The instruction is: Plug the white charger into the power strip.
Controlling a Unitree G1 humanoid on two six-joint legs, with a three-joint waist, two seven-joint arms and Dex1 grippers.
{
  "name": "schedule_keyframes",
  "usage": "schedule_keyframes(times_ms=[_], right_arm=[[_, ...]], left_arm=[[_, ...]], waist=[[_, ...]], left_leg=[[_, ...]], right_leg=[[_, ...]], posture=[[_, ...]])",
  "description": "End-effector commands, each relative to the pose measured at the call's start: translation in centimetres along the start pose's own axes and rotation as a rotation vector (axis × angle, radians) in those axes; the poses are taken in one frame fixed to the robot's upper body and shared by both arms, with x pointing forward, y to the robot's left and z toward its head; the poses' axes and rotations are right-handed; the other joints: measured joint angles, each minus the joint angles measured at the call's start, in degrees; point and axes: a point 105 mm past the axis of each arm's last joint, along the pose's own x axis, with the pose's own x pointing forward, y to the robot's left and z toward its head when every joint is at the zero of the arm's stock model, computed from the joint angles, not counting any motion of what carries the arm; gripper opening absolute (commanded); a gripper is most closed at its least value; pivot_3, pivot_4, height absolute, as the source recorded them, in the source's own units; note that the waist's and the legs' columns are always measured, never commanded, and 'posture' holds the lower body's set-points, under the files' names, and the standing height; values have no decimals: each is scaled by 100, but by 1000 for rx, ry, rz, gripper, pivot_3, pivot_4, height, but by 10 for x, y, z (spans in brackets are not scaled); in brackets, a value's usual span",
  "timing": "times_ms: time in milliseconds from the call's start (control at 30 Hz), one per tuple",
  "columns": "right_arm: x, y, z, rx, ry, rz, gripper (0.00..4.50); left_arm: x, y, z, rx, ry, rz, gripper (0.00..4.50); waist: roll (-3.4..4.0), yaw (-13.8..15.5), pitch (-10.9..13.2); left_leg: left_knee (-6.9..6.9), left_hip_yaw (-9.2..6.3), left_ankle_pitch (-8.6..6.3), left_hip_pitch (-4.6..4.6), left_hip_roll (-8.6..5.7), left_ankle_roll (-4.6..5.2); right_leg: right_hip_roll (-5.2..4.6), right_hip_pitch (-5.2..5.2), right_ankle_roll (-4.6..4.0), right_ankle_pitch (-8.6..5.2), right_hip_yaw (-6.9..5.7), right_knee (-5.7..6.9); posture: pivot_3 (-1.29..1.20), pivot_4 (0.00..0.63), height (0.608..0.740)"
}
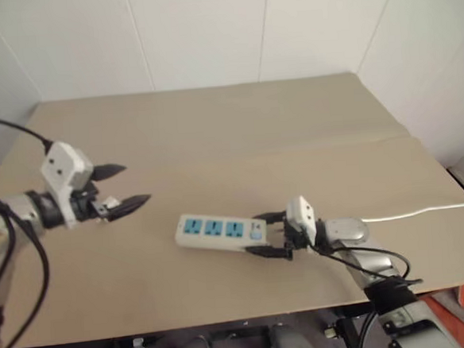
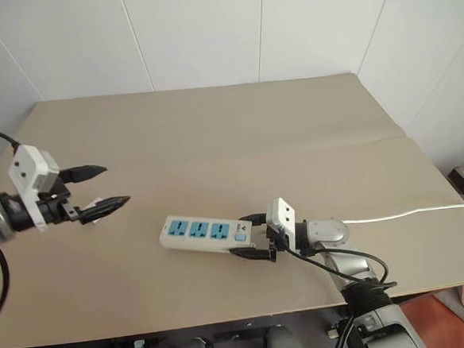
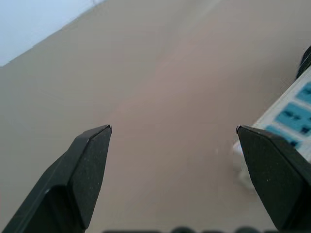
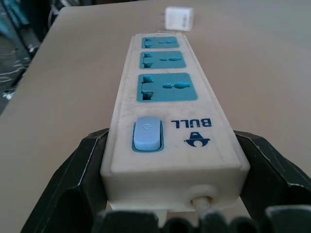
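Two grippers are doing quite different things. The right gripper [image 1: 258,234] is clasped across the switch end of the power strip [image 1: 212,229], one black finger against each long side, just where the thin white cord [image 1: 418,211] leaves it and runs off toward the right edge of the tabletop [image 1: 213,127]. The left gripper [image 1: 135,183] hangs above the left part of the tabletop, its fingers spread wide with nothing between them, pointing roughly toward the strip.

The strip lies flat not far from the near edge, its three blue outlets facing up. Its long axis runs nearly along that edge, with the free end toward the left edge and the cord end toward the right.

The white charger [image 4: 179,18] is not plugged in. Seen along the strip from the right wrist, it sits just past the free end, close to the line of the strip's long axis. It appears to rest on the tabletop, though I cannot be sure of that.

That puts the charger on the left gripper's side, with the whole strip between it and the right gripper. The left arm looks the nearer one, and its hand is free. My guess is that it will have to come down and back toward the left to pick the charger up while the right holds the strip steady. The outlet nearest the free end seems the shortest trip.
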Motion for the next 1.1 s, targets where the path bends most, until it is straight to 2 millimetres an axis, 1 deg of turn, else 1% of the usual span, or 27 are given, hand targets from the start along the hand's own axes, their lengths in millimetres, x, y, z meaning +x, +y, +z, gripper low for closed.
schedule_keyframes(times_ms=[33, 133, 300, 367, 467, 567, 633, 700, 767, 833, 933, 1100], right_arm=[[10, 0, 7, -71, -29, 35, 3413], [17, 2, 2, -70, -32, 48, 3413], [21, 6, -2, -66, -35, 58, 3413], [22, 8, -4, -65, -33, 58, 3413], [24, 10, -3, -54, -41, 56, 3413], [25, 12, -3, -47, -44, 48, 3413], [24, 12, -3, -48, -42, 37, 3413], [23, 12, -2, -45, -44, 24, 3413], [22, 13, -1, -41, -41, 16, 3413], [20, 14, -1, -39, -33, 9, 3413], [18, 15, -1, -39, -23, -3, 3413], [17, 16, -1, -25, -26, -21, 3413]], left_arm=[[-7, 17, -12, 127, 185, -10, 4500], [-9, 36, -14, 50, 340, 1, 4500], [-9, 48, -3, 18, 532, -93, 4500], [-6, 55, -3, -7, 642, -103, 4500], [8, 65, -10, -75, 803, -74, 4500], [28, 74, -18, -188, 891, 23, 4500], [33, 75, -27, -220, 944, 67, 4500], [39, 72, -35, -242, 969, 64, 4500], [49, 69, -40, -257, 960, 66, 4500], [55, 66, -43, -262, 959, 73, 4500], [58, 63, -52, -271, 984, 81, 4500], [60, 60, -63, -307, 979, 97, 4500]], waist=[[0, 5, 0], [-1, 26, 1], [-3, 11, 2], [-4, 24, 2], [-4, 31, 1], [-5, 32, 1], [-5, 6, 2], [-6, -29, 2], [-7, -17, 3], [-7, 0, 3], [-9, 35, 4], [-9, 37, 4]], left_leg=[[0, 1, 0, -7, 0, 0], [7, -1, 1, -40, 1, 0], [12, -4, 2, -56, 4, 0], [13, -4, 2, -54, 5, 0], [13, -8, 3, -49, 6, 0], [15, -17, 3, -50, 7, 0], [15, -19, 3, -54, 9, 0], [15, -19, 3, -58, 10, 0], [15, -20, 3, -64, 12, 0], [15, -21, 3, -74, 10, 0], [22, -23, 3, -91, -1, 0], [28, -24, 4, -90, -6, 0]], right_leg=[[0, -7, 0, 0, -1, 2], [6, -38, 0, 0, -6, 12], [13, -49, 0, 0, -15, 13], [14, -49, 0, 0, -16, 16], [16, -44, -1, -1, -23, 18], [16, -41, 0, -1, -33, 21], [16, -46, 0, -1, -37, 19], [16, -55, -1, -1, -36, 22], [16, -65, -2, 0, -38, 62], [7, -78, -2, 0, -47, 74], [-10, -92, -2, 0, -59, 89], [-14, -92, -1, 0, -62, 94]], posture=[[0, 150, 740], [0, 150, 740], [0, 150, 740], [0, 150, 740], [0, 150, 740], [0, 150, 740], [0, 150, 740], [0, 150, 740], [0, 150, 740], [0, 150, 740], [0, 150, 740], [0, 150, 740]])
